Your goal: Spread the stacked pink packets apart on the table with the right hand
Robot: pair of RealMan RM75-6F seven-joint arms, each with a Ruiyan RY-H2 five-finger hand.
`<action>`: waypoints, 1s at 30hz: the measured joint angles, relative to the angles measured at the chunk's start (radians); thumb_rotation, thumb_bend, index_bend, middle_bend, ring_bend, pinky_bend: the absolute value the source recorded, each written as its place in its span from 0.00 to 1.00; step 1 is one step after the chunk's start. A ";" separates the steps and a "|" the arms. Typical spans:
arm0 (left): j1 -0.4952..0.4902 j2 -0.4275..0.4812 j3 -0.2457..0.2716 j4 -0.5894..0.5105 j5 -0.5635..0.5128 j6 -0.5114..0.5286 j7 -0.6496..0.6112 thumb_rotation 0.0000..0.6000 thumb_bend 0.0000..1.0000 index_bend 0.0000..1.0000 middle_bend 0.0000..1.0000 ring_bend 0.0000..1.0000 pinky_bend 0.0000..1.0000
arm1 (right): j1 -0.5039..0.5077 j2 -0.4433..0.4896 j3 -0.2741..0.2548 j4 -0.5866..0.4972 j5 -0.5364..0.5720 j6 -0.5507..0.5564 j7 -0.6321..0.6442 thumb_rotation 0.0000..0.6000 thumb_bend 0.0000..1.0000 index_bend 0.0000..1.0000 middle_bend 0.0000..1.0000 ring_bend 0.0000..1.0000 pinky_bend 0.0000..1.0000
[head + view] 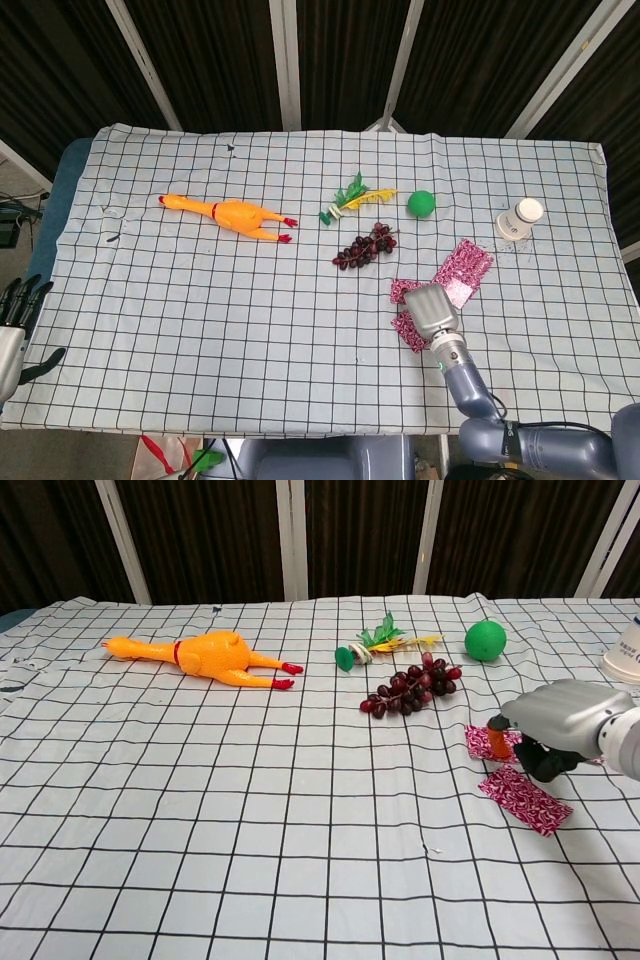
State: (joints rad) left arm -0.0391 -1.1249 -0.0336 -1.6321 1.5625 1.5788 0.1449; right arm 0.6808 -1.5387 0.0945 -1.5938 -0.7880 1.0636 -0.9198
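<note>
The right hand [430, 308] hung low over the pink packets [408, 328], palm down, a small orange object held in its fingers touching the upper packet in the chest view. Its fingers curled under the silver shell; whether they gripped anything else, I could not tell.

Three packets showed, all just below and right of the bunch of grapes [364, 246]. One lay nearest the grapes, mostly under the hand, only its left end peeking out. A second lay in front of it, long axis running diagonally from near-right to far-left in the chest view [524, 800], flat on the cloth. The third [463, 268] sat on the far side of the hand, long axis slanting up and away to the right toward the white bottle [520, 219].

The left hand [20, 305] waited off the surface's near-left corner, far from the grapes, fingers apart and holding nothing.

The surface [200, 320] wore a white cloth gridded in black. Left of the grapes lay the rubber chicken [228, 215], long axis roughly across the cloth. Just behind the grapes sat a green-and-yellow feathered toy [352, 198] and a green ball [421, 203]. Behind it all, dark panels with pale slanted struts.
</note>
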 measured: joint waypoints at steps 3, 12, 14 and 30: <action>0.000 -0.001 0.001 0.000 0.002 0.000 0.002 1.00 0.27 0.11 0.03 0.03 0.17 | -0.001 0.006 0.002 -0.005 -0.003 0.009 0.014 1.00 0.76 0.18 0.82 0.83 0.62; 0.001 -0.002 -0.001 -0.002 -0.004 0.000 0.009 1.00 0.27 0.11 0.03 0.03 0.17 | -0.013 0.022 -0.003 -0.014 -0.047 0.035 0.076 1.00 0.76 0.17 0.82 0.83 0.62; 0.001 -0.002 -0.001 -0.001 -0.004 0.000 0.009 1.00 0.27 0.11 0.03 0.03 0.17 | -0.018 0.032 -0.005 -0.024 -0.056 0.043 0.086 1.00 0.76 0.17 0.82 0.83 0.62; 0.000 0.005 -0.003 0.006 0.001 0.005 -0.032 1.00 0.24 0.11 0.03 0.03 0.17 | -0.227 0.326 -0.146 -0.352 -0.223 0.252 0.234 1.00 0.69 0.00 0.26 0.29 0.31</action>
State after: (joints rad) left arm -0.0390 -1.1197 -0.0363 -1.6261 1.5637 1.5835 0.1134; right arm 0.4537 -1.2131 -0.0515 -1.9460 -1.0106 1.3154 -0.6856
